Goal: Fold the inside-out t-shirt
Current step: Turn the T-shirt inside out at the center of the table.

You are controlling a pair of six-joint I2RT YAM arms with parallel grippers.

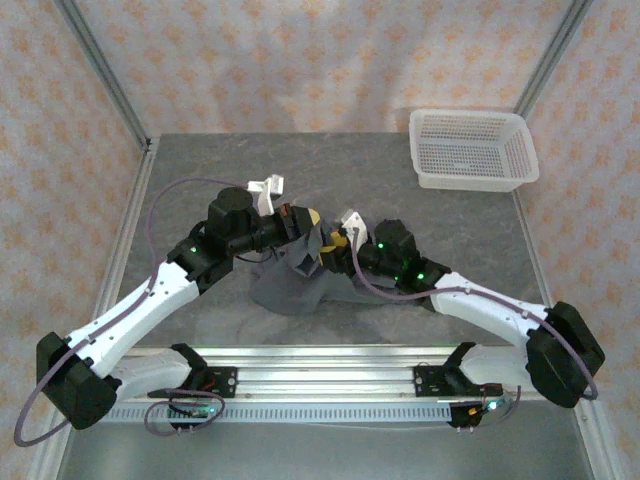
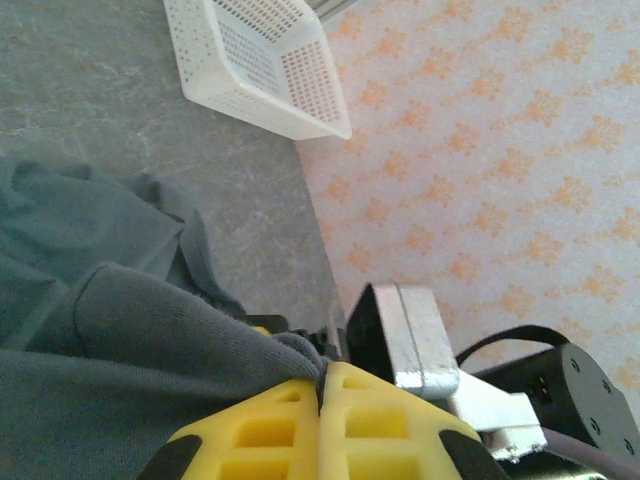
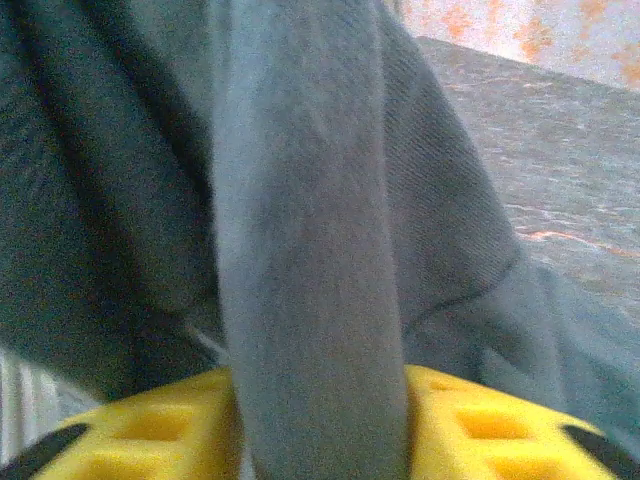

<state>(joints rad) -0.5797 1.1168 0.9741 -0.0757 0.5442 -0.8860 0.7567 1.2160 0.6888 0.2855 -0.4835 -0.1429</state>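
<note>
From above, the inside-out t-shirt (image 1: pixel 290 288) lies heaped in the middle of the worktop (image 1: pixel 300 160). My left hand (image 1: pixel 305 228) and right hand (image 1: pixel 338 240) meet at its raised top.

At my left wrist, the yellow fingers (image 2: pixel 380 420) are pressed together, pinching a cloth edge.

At my right wrist, the fingers stand partly apart, closing around a thick hanging fold.

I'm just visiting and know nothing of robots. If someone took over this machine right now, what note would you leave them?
Left end effector: shut on a pinch of the t-shirt, raised above the table.
Right end effector: a thick fold of cloth runs between its fingers; whether it is clamped, I cannot tell.
T-shirt: a bunched heap mid-table between the arms.
Done: no fold yet.
Left: spread it flat, fold it.
</note>
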